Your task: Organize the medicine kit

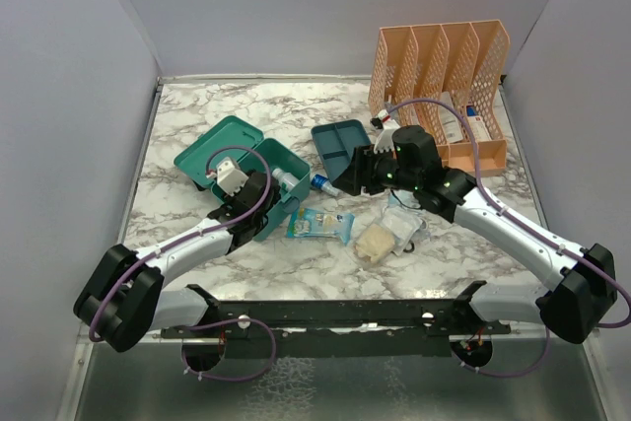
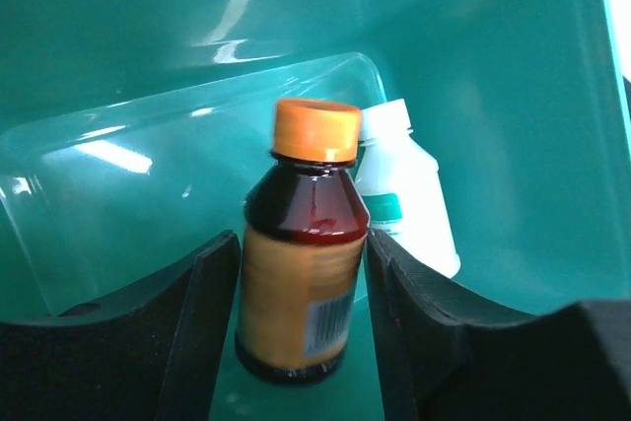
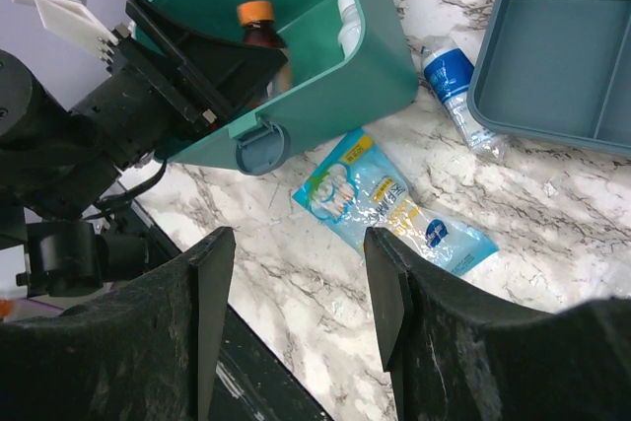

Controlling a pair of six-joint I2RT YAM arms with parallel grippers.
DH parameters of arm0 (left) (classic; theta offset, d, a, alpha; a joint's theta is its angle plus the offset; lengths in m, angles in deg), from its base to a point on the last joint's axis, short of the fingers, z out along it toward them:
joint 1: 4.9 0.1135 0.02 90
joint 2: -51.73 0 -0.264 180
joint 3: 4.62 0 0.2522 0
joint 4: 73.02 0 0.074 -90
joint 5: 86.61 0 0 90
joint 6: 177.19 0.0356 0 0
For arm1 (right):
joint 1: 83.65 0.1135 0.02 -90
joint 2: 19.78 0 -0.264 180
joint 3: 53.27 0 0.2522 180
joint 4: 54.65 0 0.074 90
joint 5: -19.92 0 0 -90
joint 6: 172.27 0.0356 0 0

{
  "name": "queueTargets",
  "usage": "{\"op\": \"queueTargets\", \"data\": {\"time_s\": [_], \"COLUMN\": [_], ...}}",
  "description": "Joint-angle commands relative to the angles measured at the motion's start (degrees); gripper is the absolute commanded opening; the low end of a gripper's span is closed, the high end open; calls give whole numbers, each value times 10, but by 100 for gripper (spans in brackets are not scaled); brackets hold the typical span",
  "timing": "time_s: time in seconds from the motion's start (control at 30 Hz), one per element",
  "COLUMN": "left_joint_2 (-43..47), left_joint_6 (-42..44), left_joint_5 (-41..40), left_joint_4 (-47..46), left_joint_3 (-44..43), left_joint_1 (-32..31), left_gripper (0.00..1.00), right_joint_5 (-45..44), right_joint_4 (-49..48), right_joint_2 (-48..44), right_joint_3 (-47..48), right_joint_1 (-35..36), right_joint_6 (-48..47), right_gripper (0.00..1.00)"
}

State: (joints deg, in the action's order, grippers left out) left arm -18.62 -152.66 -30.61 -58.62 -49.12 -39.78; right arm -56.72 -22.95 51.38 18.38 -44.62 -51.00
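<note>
Left wrist view: left gripper (image 2: 303, 240) inside open medicine kit (image 2: 493, 96), fingers flanking upright amber bottle (image 2: 301, 293) beside white bottle (image 2: 409, 204); pinching or releasing, cannot tell. Placing step. Right gripper (image 3: 298, 236) spread, empty, over blue packet (image 3: 380, 199). Next: withdraw left straight up, avoid tipping bottle.

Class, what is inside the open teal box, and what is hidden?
In the box an orange-capped brown bottle stands between the fingers of the left gripper, a white bottle behind it. The brown bottle covers part of the white one.

Lab test cell: marbled table (image 1: 187, 125), plain grey walls (image 1: 59, 96).
</note>
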Motion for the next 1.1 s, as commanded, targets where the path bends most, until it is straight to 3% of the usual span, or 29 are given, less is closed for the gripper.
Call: {"op": "queueTargets", "data": {"time_s": [0.0,0.43,0.77,1.07], "left_joint_2": [6,12,88,145], "left_joint_6": [1,73,167,234], "left_joint_5": [-18,15,54,150], "left_joint_4": [-16,19,84,118], "left_joint_3": [-11,-54,-96,-108], "left_joint_1": [0,20,24,30], "left_gripper": [58,66,73,81], "right_joint_5": [4,3,-37,-107], "right_joint_4": [-33,-34,15,69], "right_joint_2": [4,1,-25,-45], "right_joint_3": [-12,-15,-17,-23], "right_joint_1": [-1,0,0,0], "right_joint_6": [10,14,52,71], "right_gripper": [56,55,54,53]}}
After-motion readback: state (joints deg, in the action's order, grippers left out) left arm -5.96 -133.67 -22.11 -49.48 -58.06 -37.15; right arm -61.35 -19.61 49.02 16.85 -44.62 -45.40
